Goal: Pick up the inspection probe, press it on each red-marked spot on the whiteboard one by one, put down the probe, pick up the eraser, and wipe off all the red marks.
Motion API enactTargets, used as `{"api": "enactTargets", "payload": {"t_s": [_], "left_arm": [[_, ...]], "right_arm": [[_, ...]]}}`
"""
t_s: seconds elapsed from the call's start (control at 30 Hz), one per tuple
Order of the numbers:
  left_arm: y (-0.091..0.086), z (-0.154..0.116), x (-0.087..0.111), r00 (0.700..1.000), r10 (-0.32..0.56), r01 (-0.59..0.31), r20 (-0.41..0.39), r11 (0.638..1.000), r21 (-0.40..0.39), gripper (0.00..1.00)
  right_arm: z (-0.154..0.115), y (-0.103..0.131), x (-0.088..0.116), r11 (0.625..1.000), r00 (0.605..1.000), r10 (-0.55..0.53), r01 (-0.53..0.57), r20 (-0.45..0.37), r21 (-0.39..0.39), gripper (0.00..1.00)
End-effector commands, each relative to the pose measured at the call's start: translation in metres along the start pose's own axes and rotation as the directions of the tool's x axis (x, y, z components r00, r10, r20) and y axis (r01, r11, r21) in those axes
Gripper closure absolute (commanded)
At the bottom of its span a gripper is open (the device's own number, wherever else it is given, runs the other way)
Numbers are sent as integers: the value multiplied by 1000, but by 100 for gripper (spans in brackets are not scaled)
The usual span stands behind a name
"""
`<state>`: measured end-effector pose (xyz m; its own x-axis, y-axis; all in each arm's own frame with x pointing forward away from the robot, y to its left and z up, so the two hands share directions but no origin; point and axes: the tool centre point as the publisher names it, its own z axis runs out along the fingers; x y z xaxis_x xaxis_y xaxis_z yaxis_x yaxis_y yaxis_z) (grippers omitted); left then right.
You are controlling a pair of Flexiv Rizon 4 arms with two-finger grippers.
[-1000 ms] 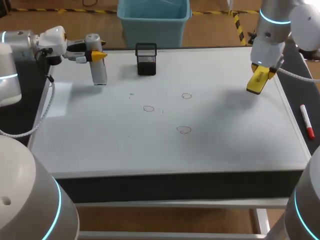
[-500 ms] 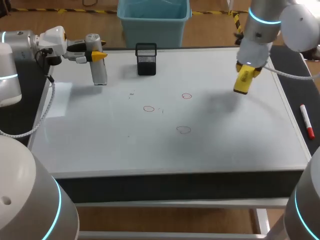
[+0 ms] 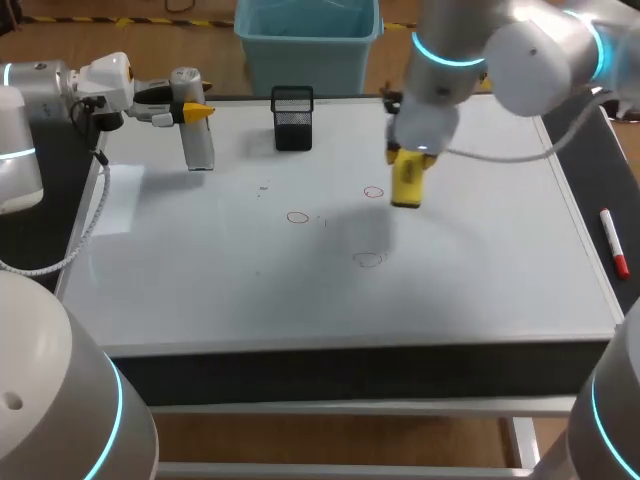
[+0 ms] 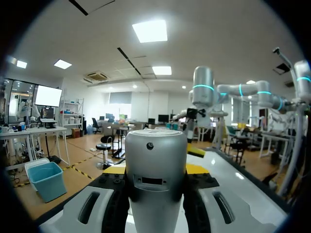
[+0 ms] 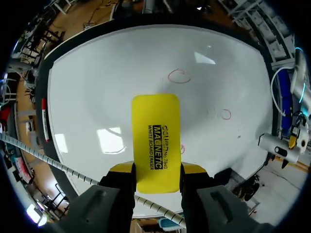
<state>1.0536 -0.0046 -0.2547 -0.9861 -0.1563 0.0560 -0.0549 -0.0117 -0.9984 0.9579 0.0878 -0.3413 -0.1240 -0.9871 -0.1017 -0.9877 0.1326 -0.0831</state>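
Head view: our right gripper (image 3: 412,160) clamped the yellow eraser (image 3: 406,186) above the whiteboard (image 3: 480,250), near one red circle (image 3: 374,192); our left gripper (image 3: 192,108) gripped the probe (image 3: 199,148).

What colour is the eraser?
The eraser is yellow with black print; right wrist view shows it best.

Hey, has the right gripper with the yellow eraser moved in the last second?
Yes. The right gripper, shut on the eraser, has swung away from the red marker and is now just beside the farthest red circle.
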Motion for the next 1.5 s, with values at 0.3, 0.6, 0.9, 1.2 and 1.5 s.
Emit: {"api": "enactTargets", "payload": {"t_s": [0.3,0.6,0.9,1.2,1.5], "left_arm": [[-2,0,1,1000,-1,1,3,1000,-3,100],[-2,0,1,1000,-1,1,3,1000,-3,100],[-2,0,1,1000,-1,1,3,1000,-3,100],[-2,0,1,1000,-1,1,3,1000,-3,100],[-2,0,1,1000,-1,1,3,1000,-3,100]], "right_arm": [[31,25,-105,986,991,-128,131,34,-99,100],[57,34,-164,972,982,-190,187,-1,-145,100],[77,40,-202,965,974,-223,213,-47,-151,100],[80,54,-209,968,972,-226,217,-63,-123,100],[88,55,-198,972,976,-209,200,-66,-125,100]]}}
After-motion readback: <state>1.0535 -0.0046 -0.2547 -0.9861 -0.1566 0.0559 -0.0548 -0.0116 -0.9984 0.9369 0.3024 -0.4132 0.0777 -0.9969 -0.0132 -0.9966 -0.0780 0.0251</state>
